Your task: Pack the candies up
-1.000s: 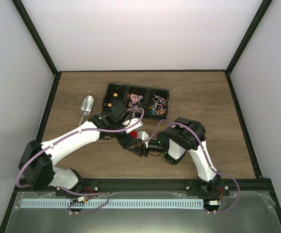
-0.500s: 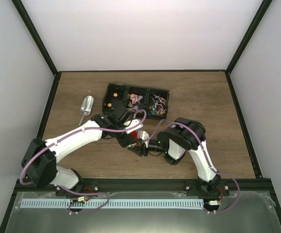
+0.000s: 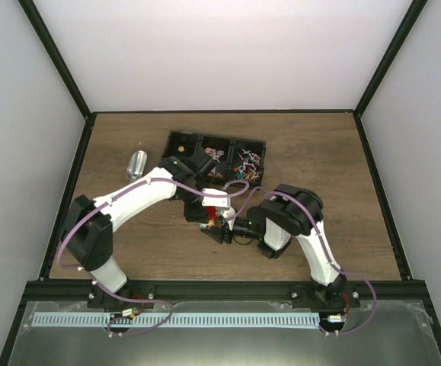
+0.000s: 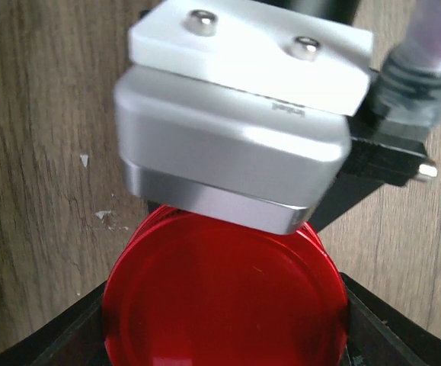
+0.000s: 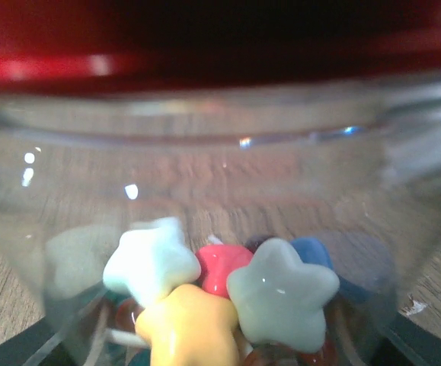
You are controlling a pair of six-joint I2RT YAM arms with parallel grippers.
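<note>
A clear jar [image 5: 205,152] holds several star-shaped candies [image 5: 281,293] in white, yellow, red and blue, and my right gripper [image 5: 220,347] is shut on it. The round red lid [image 4: 228,297] sits on the jar's mouth. My left gripper [image 4: 224,335] is shut on the lid, one dark finger at each side of its rim. Seen from above, the two grippers meet mid-table, the left gripper [image 3: 205,212] just behind the right gripper [image 3: 218,229], and the jar is mostly hidden. More candies [image 3: 247,162] lie in the black tray.
The black three-compartment tray [image 3: 176,137] stands just behind the grippers. A silvery metal scoop [image 3: 135,164] lies on the table left of it. Dark frame posts run along the wooden table's left and right sides.
My left arm has swung round so it reaches in from further back, and its jaws have narrowed onto the red lid. The right arm has stayed still with the jar.
</note>
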